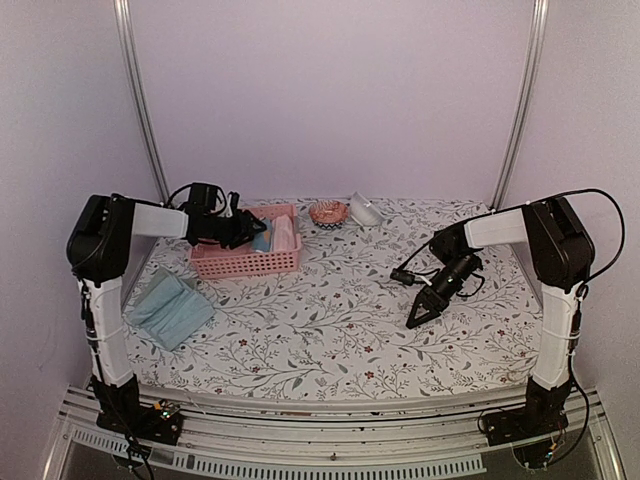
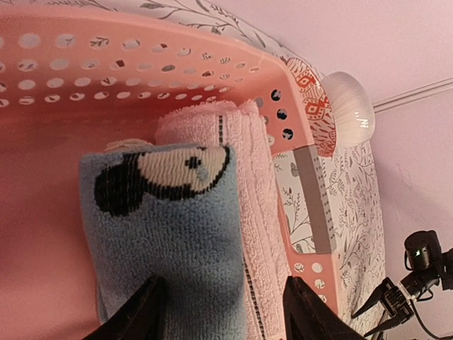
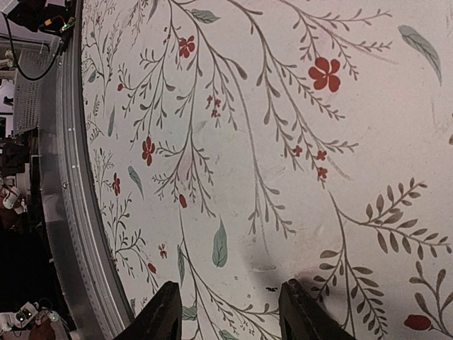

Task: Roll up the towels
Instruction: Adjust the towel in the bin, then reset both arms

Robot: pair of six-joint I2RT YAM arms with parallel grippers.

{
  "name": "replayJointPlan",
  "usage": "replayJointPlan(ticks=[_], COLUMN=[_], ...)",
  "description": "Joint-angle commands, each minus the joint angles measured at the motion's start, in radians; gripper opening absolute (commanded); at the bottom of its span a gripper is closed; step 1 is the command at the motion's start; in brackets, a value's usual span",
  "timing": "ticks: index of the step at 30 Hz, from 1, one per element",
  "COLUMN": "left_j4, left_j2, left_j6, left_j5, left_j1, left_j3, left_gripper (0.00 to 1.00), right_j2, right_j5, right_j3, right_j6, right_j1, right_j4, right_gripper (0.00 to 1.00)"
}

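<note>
A pink perforated basket (image 1: pixel 245 266) stands at the back left and holds two rolled towels side by side. One is a light blue towel (image 2: pixel 170 234) with a black and white motif, the other a plain pink towel (image 2: pixel 258 198). My left gripper (image 2: pixel 223 312) hangs open over the basket, its fingers (image 2: pixel 141 312) by the blue roll. A folded pale teal towel (image 1: pixel 170 308) lies flat on the table left of the basket. My right gripper (image 1: pixel 414 320) is open with nothing between its fingers (image 3: pixel 166 315), tips low over the flowered tablecloth at the right.
An orange patterned bowl (image 1: pixel 328 212) and a white object (image 1: pixel 365 210) sit at the back, right of the basket. The table's metal front rail (image 3: pixel 64 212) runs in front of the right gripper. Flowered cloth (image 1: pixel 320 320) covers the table.
</note>
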Motion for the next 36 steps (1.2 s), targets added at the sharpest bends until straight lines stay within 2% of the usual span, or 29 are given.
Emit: replayJointPlan(ticks=[1, 6, 11, 18, 20, 21, 22, 25, 26, 28, 31, 36], left_j4=[-0.09, -0.155, -0.184, -0.329, -0.383, -0.42, -0.448, -0.504, -0.512, -0.512, -0.468, -0.368], left_j2=[0.03, -0.012, -0.079, -0.222, -0.265, -0.284, -0.305, -0.373, -0.396, -0.45, -0.525, -0.634], left_j6=[0.024, 0.029, 0.052, 0.119, 0.168, 0.199, 0.234, 0.35, 0.391, 0.478, 0.587, 0.678], left_j5=[-0.04, -0.12, -0.137, -0.164, -0.195, -0.22, -0.246, -0.326, -0.36, -0.443, -0.548, -0.573], left_j1=[-0.01, 0.0, 0.005, -0.001, -0.009, -0.014, -0.023, -0.057, -0.073, -0.104, -0.144, -0.156], left_j3=[0.034, 0.026, 0.028, 0.108, 0.144, 0.166, 0.186, 0.219, 0.22, 0.205, 0.126, -0.005], left_gripper=[0.59, 0.6, 0.62, 0.65, 0.76, 0.81, 0.96, 0.98, 0.98, 0.99, 0.98, 0.98], right_j2=[0.03, 0.021, -0.045, -0.239, -0.305, -0.336, -0.366, -0.455, -0.482, -0.532, -0.594, -0.686], right_j5=[0.047, 0.049, 0.08, 0.11, 0.138, 0.16, 0.199, 0.287, 0.304, 0.39, 0.481, 0.507], right_j3=[-0.002, -0.001, 0.024, 0.249, 0.32, 0.336, 0.343, 0.303, 0.278, 0.227, 0.156, 0.045], right_j6=[-0.005, -0.004, 0.014, 0.06, 0.107, 0.155, 0.194, 0.384, 0.424, 0.519, 0.563, 0.594], right_j1=[0.006, 0.006, -0.003, -0.094, -0.15, -0.177, -0.203, -0.287, -0.307, -0.316, -0.317, -0.317], right_j4=[0.0, 0.006, 0.009, -0.028, 0.03, 0.08, 0.136, 0.344, 0.409, 0.524, 0.635, 0.727], right_gripper=[0.48, 0.49, 0.49, 0.49, 0.5, 0.51, 0.54, 0.8, 0.97, 0.99, 0.99, 0.99])
